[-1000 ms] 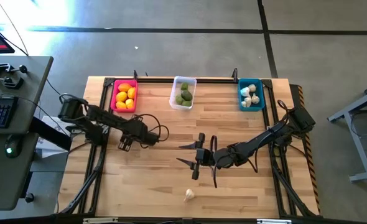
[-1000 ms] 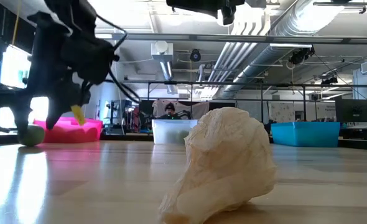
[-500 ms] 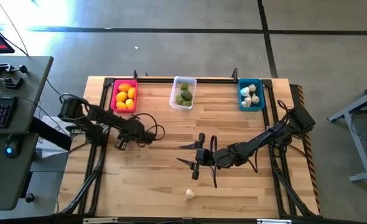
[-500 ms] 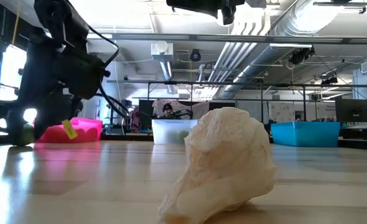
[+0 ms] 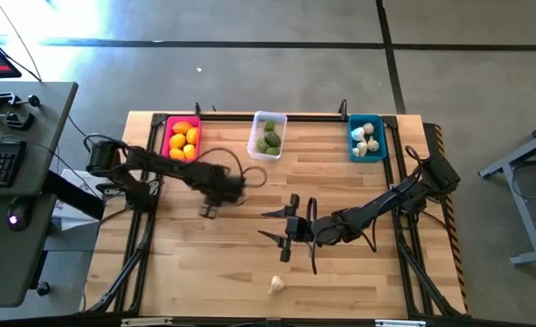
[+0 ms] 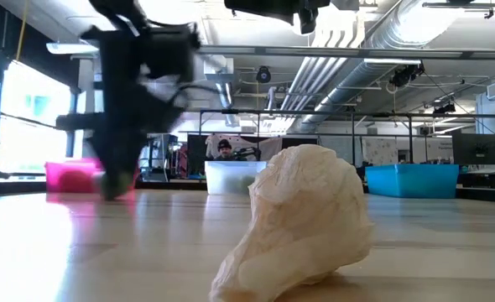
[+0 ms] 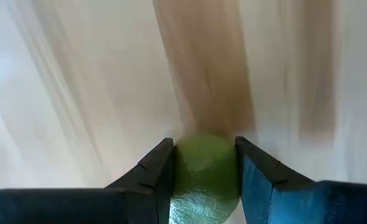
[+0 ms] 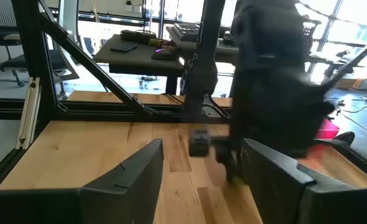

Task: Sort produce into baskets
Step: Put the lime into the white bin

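A dull green fruit [image 7: 205,171] sits between the fingers of my left gripper [image 5: 208,210], left of the table's middle; the gripper [image 6: 115,172] is blurred in the low view. My right gripper [image 5: 271,227] hangs open over the table's middle, holding nothing. A whitish garlic bulb [image 5: 276,284] lies on its side near the front edge, large in the low view [image 6: 298,222]. Along the far edge stand the pink basket [image 5: 167,141] with yellow and orange fruits, the clear basket [image 5: 254,136] with green ones, and the teal basket [image 5: 380,141] with garlic bulbs. My left gripper pinches the green fruit by two opposite sides [image 7: 181,168] between its two fingers [image 7: 155,180]. The fingers come from above, pointing down at the tabletop. Whether the fruit is clear of the wood, I cannot tell.
Black rails [image 5: 145,227] run along the table's left and right sides. Bare wood [image 5: 213,263] lies between the arms and the front edge. A desk with a keyboard [image 5: 0,163] stands left of the table. A person [image 6: 225,148] sits far behind the baskets.
My left gripper has shut on the green fruit that lay at the table's left. It has then swung with it toward the table's right, and is still moving, now left of the middle. My right gripper has kept still.
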